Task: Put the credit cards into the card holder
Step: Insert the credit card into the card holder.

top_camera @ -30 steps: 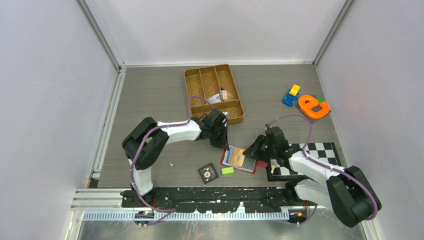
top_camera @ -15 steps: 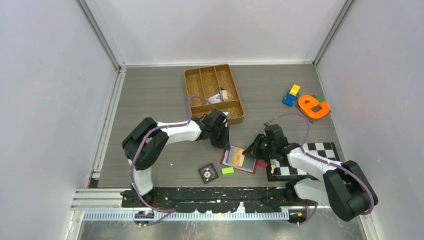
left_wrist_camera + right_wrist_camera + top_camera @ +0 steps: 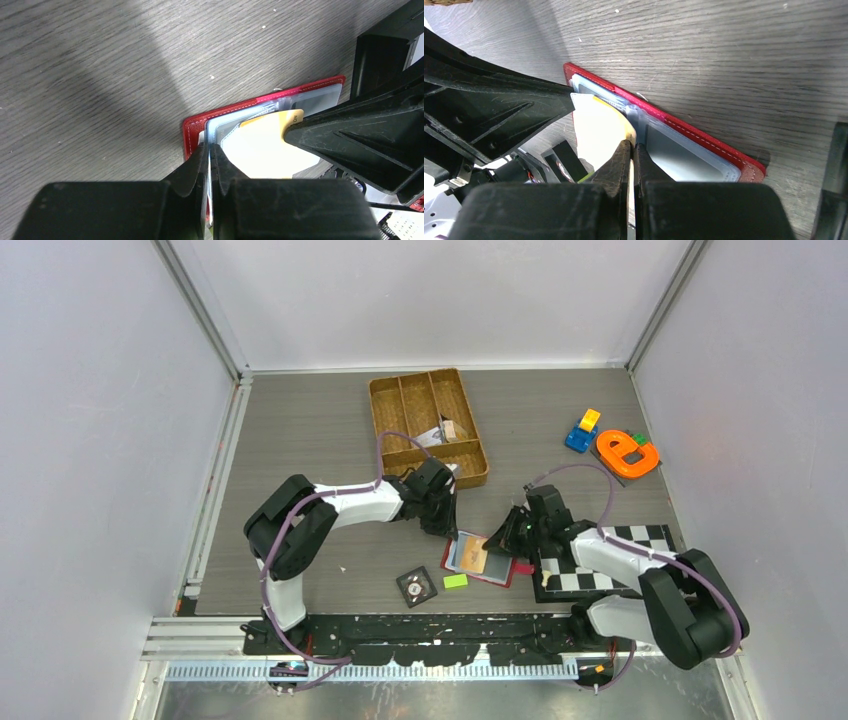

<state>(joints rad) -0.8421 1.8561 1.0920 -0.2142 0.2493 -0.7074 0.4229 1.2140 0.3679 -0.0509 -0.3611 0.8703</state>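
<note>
The red card holder (image 3: 497, 572) lies open on the table, its grey-blue pockets up. It also shows in the left wrist view (image 3: 192, 134) and in the right wrist view (image 3: 704, 138). My left gripper (image 3: 448, 527) is shut on the edge of a grey-blue pocket leaf (image 3: 215, 127) at the holder's left end. My right gripper (image 3: 506, 540) is shut on the tan-orange credit card (image 3: 599, 127), held tilted with its far edge at the pocket mouth (image 3: 265, 145). No other cards are in view.
A woven brown divided tray (image 3: 428, 390) stands behind the left gripper. A black tile with a round dial (image 3: 416, 586) and a small green block (image 3: 456, 581) lie in front of the holder. A checkered board (image 3: 640, 537) is under the right arm. Coloured toys (image 3: 627, 453) sit at the far right.
My right gripper has edged left and away with the tan-orange card, bringing it further over the holder. My left gripper has stayed where it was.
</note>
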